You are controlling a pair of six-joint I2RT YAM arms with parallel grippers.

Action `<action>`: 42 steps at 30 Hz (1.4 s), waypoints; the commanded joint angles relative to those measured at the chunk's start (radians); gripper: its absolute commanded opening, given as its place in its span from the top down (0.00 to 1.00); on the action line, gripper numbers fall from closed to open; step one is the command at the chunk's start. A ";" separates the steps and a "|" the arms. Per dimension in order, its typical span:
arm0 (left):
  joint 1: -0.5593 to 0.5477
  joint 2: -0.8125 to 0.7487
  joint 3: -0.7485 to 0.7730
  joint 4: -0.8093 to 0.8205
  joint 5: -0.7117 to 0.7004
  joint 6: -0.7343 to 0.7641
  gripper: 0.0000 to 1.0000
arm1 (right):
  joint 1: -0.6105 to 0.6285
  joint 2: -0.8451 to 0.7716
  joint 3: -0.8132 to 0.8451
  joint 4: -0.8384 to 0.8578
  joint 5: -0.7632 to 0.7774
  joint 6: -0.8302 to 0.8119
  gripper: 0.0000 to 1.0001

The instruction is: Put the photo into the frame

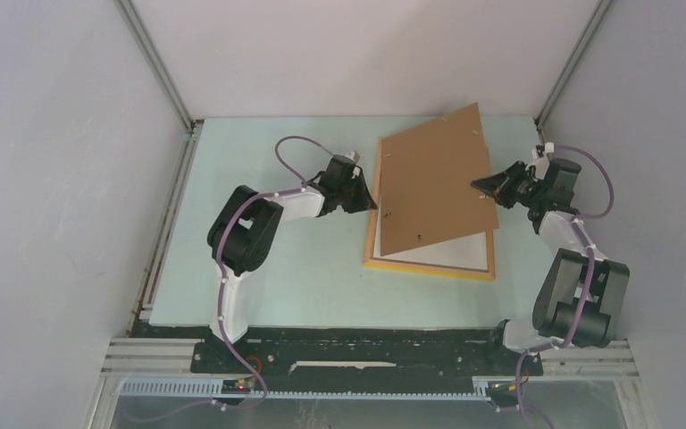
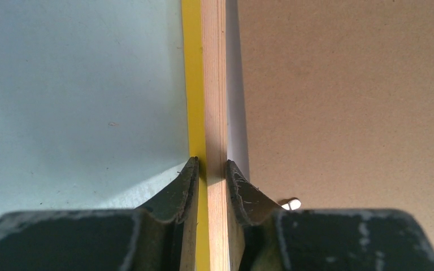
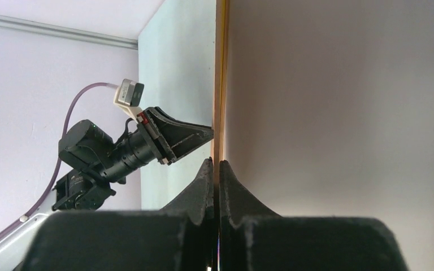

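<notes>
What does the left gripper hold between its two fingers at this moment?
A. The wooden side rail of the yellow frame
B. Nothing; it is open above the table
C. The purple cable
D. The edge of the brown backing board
A: in the left wrist view the left gripper is closed on the pale wooden rail of the frame, while the backing board lies beside it, outside the fingers.

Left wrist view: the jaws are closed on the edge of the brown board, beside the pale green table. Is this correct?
No. The left wrist view shows the jaws of the left gripper closed on the wooden rail of the frame, not on the brown board, which lies just past that rail. The pale green table is beside, as you say.
</notes>
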 commanded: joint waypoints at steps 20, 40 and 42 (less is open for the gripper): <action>-0.004 -0.066 -0.033 -0.017 0.016 0.022 0.93 | -0.030 -0.104 -0.137 0.180 0.014 0.059 1.00; -0.004 -0.068 -0.037 -0.018 0.019 0.020 0.95 | -0.014 -0.133 -0.206 0.234 0.037 0.094 1.00; -0.004 -0.069 -0.038 -0.018 0.019 0.020 0.95 | -0.006 -0.128 -0.205 0.236 0.039 0.094 1.00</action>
